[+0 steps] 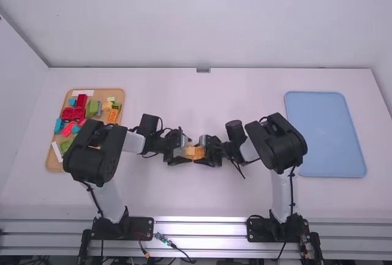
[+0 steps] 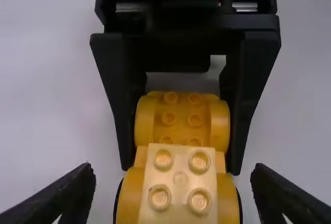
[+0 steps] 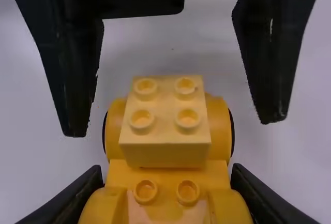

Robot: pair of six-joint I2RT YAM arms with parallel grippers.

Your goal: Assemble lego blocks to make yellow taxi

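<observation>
Where my two arms meet over the middle of the bench (image 1: pixel 202 191), the yellow toy car (image 1: pixel 195 152) sits between my claws. My right claw (image 1: pixel 201 153) has hold of one end of it, with a finger pressed on each side of the round yellow bumps. My left claw (image 1: pixel 185 152) is wide, with one finger on each side of the other end and a gap between each finger and the car. A pale yellow two-by-two block (image 3: pixel 164 151) is on top at that end, with its four round studs facing up at my wrist cameras. Below it, a thin dark rim shows at each side of the round yellow parts. Near the left edge of the bench is a tan tray (image 1: pixel 52 164) with a lot of toy bits in it. I see red blocks (image 1: pixel 73 113), a green block (image 1: pixel 92 108), a grey piece (image 1: pixel 99 108) and an orange piece (image 1: pixel 113 116), with a white strip (image 1: pixel 83 93) by the far edge of the tray. My left arm goes over the near part of this tray. A flat blue tray (image 1: pixel 324 133) lies near the right edge of the bench.
</observation>
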